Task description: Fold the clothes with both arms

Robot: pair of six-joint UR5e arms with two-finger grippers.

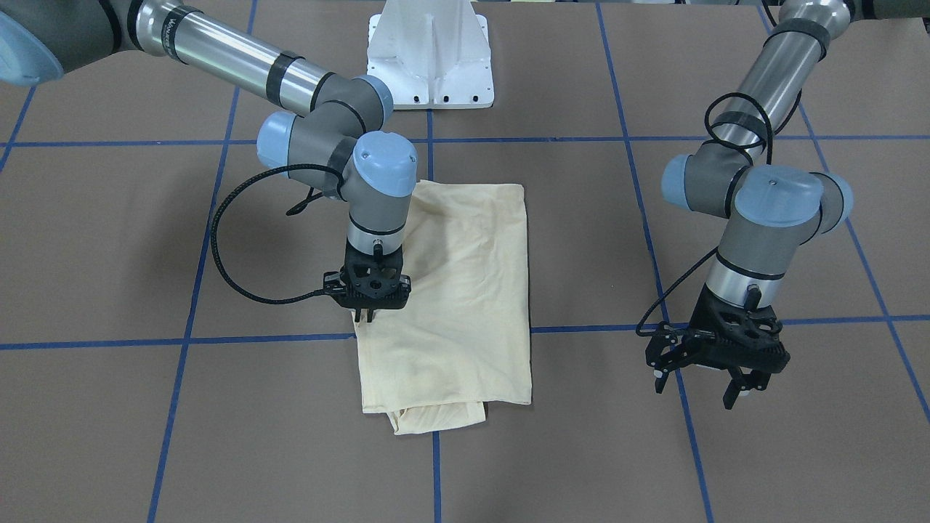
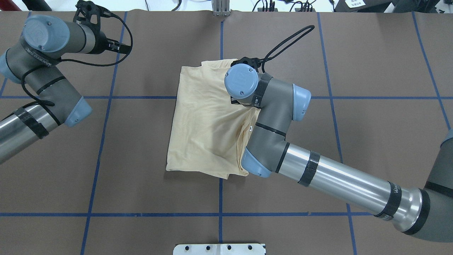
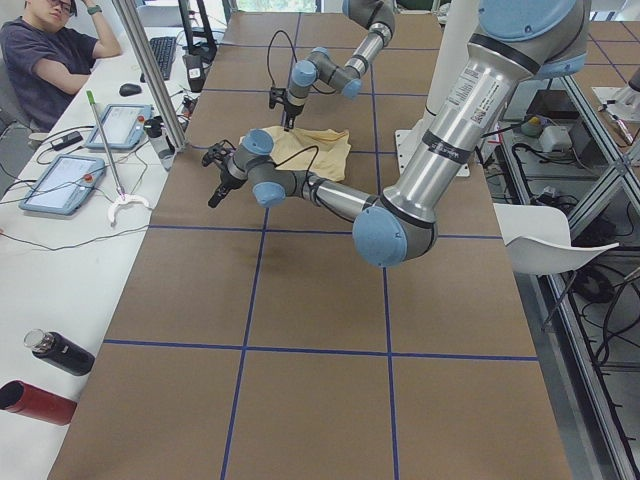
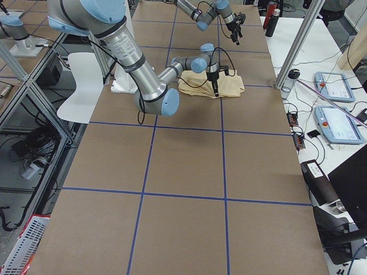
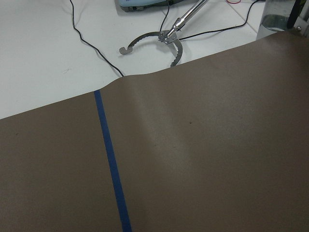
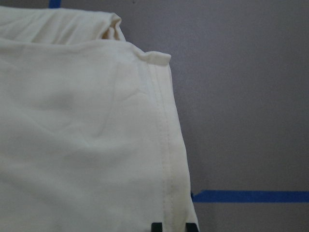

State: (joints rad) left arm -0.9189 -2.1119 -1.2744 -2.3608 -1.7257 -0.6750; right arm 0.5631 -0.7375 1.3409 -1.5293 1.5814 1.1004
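Right hand [image 1: 365, 314] is letting go of the shirt [image 1: 465, 290] at its hemmed side edge, fingers nearly together on the cloth. Left hand [image 1: 701, 378] is hovering spread and empty, well apart from the shirt. I am judging the sleeves and sides folded in, a crosswise fold remaining. Shirt's long axis is running toward the pedestal [image 1: 430, 51].

A robotics lab: taped grid table [image 4: 183, 172], teach pendants [image 4: 335, 86], aluminium framing [image 4: 298, 40].
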